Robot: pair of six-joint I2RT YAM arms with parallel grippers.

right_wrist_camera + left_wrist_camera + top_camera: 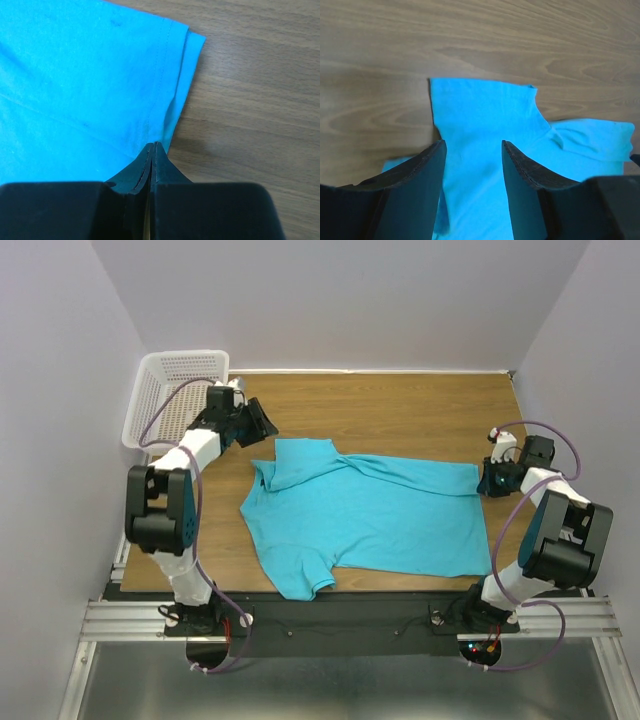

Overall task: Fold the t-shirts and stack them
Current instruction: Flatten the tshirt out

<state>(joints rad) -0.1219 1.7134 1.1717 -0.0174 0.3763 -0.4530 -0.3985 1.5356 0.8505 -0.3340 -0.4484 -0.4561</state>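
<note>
Currently the t-shirt (380, 515) is lying spread on the wooden table (400, 405), neck end toward the left arm, with its far-left part doubled over onto the body. Left gripper (262, 425) is hovering over that folded corner, jaws standing partly apart and holding nothing; in its wrist view, turquoise cloth is showing in the gap beneath them. Right gripper (492, 480) is sitting at the shirt's far-right hem corner, fingers pressed fully together, tips meeting the hem edge; whether cloth is caught between them is unclear. White mesh basket (165, 390) is standing just beyond the left gripper.
</note>
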